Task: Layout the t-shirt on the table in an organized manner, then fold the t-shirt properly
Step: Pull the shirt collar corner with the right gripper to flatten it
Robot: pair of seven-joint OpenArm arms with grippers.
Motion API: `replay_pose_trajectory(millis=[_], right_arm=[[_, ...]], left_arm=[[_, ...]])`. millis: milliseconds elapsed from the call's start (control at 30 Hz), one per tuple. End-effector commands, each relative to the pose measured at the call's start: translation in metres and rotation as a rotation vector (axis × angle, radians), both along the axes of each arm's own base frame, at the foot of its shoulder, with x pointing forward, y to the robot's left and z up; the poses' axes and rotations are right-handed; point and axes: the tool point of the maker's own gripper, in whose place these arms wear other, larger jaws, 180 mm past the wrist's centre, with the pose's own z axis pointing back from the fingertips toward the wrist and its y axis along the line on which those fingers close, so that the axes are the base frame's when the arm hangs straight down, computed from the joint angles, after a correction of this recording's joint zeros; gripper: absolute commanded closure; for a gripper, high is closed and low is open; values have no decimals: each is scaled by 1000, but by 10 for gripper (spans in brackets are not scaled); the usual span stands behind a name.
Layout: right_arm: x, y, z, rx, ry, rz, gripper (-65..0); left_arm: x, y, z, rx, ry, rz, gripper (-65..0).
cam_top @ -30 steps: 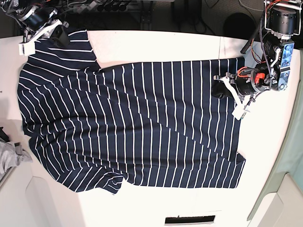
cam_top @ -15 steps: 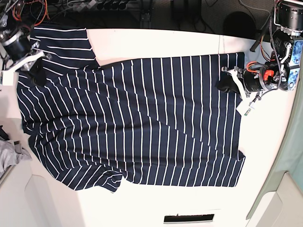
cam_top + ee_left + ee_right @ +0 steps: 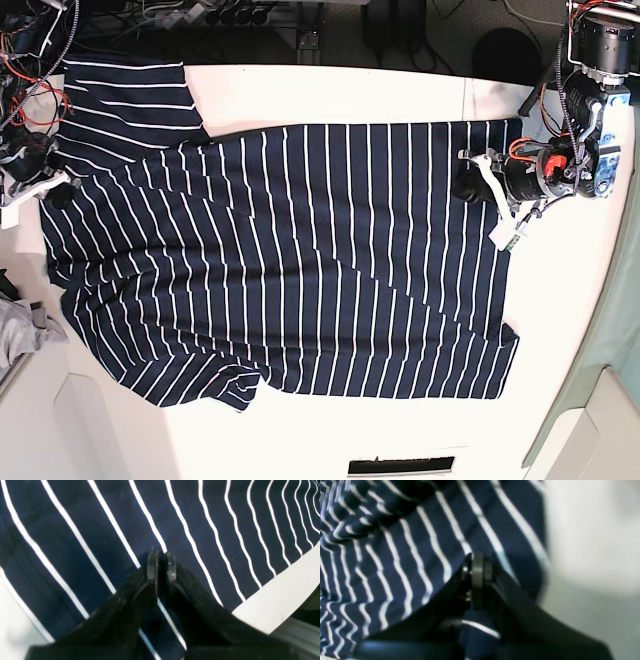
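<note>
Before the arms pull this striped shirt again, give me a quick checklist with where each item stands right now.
1. Left hand closed on the t-shirt hem: ok, cloth is pinched between the fingers.
2. Right hand closed on the shirt's edge: not ok, it is shut but empty over the cloth, and that wrist view is blurred.
3. Shirt body flat: not ok, a diagonal fold crosses the middle.
4. Near sleeve spread: not ok, bunched.
5. Shirt fully on the table: cannot tell, the far sleeve reaches the edge.
6. Grey cloth apart from the shirt: ok.
</note>
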Motion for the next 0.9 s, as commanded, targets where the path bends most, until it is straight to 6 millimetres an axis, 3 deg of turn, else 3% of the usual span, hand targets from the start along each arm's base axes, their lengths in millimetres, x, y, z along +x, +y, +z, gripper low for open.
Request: replay_pose_trajectory(millis=[0,200,467,733,867], right_arm=[[2,-13,12,-18,-40,-8,0],[-58,-11,-15,45,47,-37,0],[-121,-3,-15,58,101,-19,0],[-142,7,-2,40,114,36,0],[-133,10,8,37,81,49,0]], left_arm=[[-3,4,1,10,1,-8,-72],[-39,8,-15,16,70,-36,-72],[-71,26,-21,19,130,-42,-72],[-73,49,-17,75,147,-51,-72],[-71,62,-12,99,142,-50,-72]])
